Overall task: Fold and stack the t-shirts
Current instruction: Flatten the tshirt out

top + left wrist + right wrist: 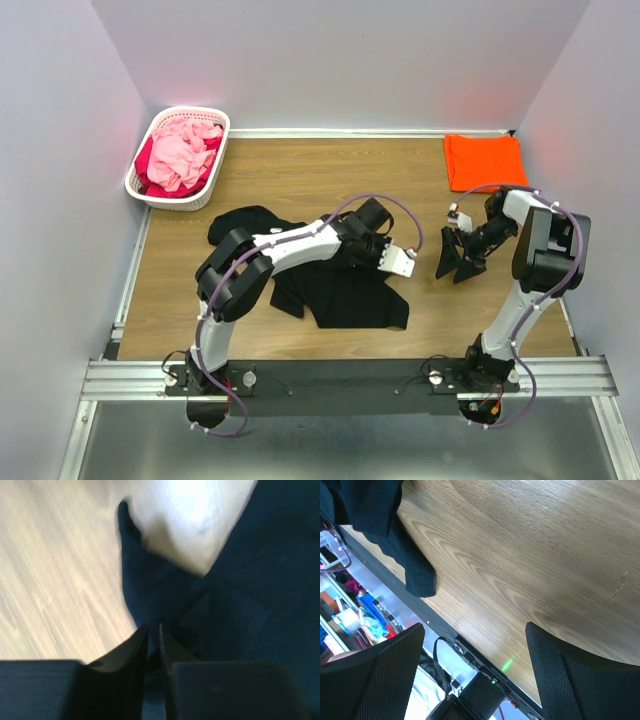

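Observation:
The black t-shirt [340, 290] lies crumpled across the middle of the wooden table. My left gripper [392, 262] is at its right side; in the left wrist view the gripper [153, 630] is shut on a fold of the black cloth [250, 580]. My right gripper [458, 262] hangs open and empty above bare wood to the right of the shirt; its wide-apart fingers [380, 670] frame the table's front edge, with a corner of the black shirt [417, 577] at upper left. The orange t-shirt [484, 160] lies folded flat at the back right.
A white lattice basket [170, 198] holding pink and red clothes stands at the back left corner. White walls enclose the table on three sides. The metal rail [350, 375] with the arm bases runs along the near edge.

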Available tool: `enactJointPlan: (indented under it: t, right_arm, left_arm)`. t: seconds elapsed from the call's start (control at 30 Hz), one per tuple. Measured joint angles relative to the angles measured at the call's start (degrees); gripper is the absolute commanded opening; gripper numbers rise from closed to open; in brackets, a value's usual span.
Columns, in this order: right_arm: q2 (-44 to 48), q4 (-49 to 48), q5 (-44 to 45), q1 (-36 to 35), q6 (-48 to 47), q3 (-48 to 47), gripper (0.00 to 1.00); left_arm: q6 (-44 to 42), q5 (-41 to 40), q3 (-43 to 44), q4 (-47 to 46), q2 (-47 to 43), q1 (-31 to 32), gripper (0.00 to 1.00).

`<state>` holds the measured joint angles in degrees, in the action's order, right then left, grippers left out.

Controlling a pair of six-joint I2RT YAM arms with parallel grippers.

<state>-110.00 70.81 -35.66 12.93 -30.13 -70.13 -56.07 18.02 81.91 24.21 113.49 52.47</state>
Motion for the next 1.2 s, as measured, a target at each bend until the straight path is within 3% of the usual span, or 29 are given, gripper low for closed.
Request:
enactJointPlan:
  t: [0.2, 0.4, 0.43, 0.5, 0.53, 0.63, 0.73, 0.87, 0.97, 1.03, 1.1, 1.13, 1.2]
  right_arm:
    - [-0.81, 0.26, -0.52, -0.70, -0.39, -0.02, 0.89]
    - [-1.70, 0.15, -1.64, -5.25, 0.26, -1.01, 0.89]
    - [-1.99, 0.02, -2.03, -6.51, 0.37, -1.27, 0.89]
    - [-2.73, -0.07, -3.08, -8.61, 0.68, -1.68, 0.89]
    - [-2.99, -0.02, -3.45, -9.14, 0.72, -1.84, 0.89]
    - [-3.48, 0.02, -3.85, -9.27, 0.72, -2.03, 0.89]
    - [-3.45, 0.07, -3.72, -9.05, 0.70, -2.03, 0.89]
    - [-3.45, 0.28, -2.97, -8.96, 0.63, -2.03, 0.89]
    - [-3.45, 0.37, -2.54, -8.96, 0.52, -1.88, 0.89]
    - [-3.45, 0.44, -2.32, -8.96, 0.50, -1.70, 0.89]
    - [-3.45, 0.46, -2.12, -8.96, 0.50, -1.60, 0.89]
    - [-3.45, 0.48, -2.05, -8.96, 0.50, -1.57, 0.89]
    - [-3.45, 0.50, -1.99, -8.96, 0.50, -1.55, 0.89]
  left_arm:
    - [-0.66, -0.46, 5.49, 5.14, -0.09, -5.81, 0.00]
    - [1.46, 2.34, 13.22, 9.01, -3.54, -17.68, 0.00]
    - [1.81, 2.91, 14.43, 9.57, -4.50, -19.52, 0.07]
    - [2.08, 4.04, 17.11, 11.28, -6.38, -22.10, 0.32]
    - [1.86, 4.50, 17.77, 11.96, -7.10, -22.29, 0.58]
    - [0.85, 5.16, 15.43, 11.74, -9.94, -19.04, 0.62]
    - [-0.68, 4.76, 8.46, 11.04, -11.89, -11.47, 0.64]
    - [-3.30, 3.50, 4.57, 11.93, -8.02, -1.99, 0.70]
    - [-4.76, 1.99, 5.03, 12.20, -3.63, 1.14, 0.70]
    - [-5.60, 0.46, 5.42, 12.02, -1.07, 1.60, 0.57]
    - [-6.64, -1.64, 5.42, 11.82, 1.07, 1.62, 0.40]
    - [-6.86, -3.10, 5.44, 11.80, 1.81, 1.57, 0.23]
    - [-7.58, -4.76, 5.44, 11.96, 3.08, 1.07, 0.10]
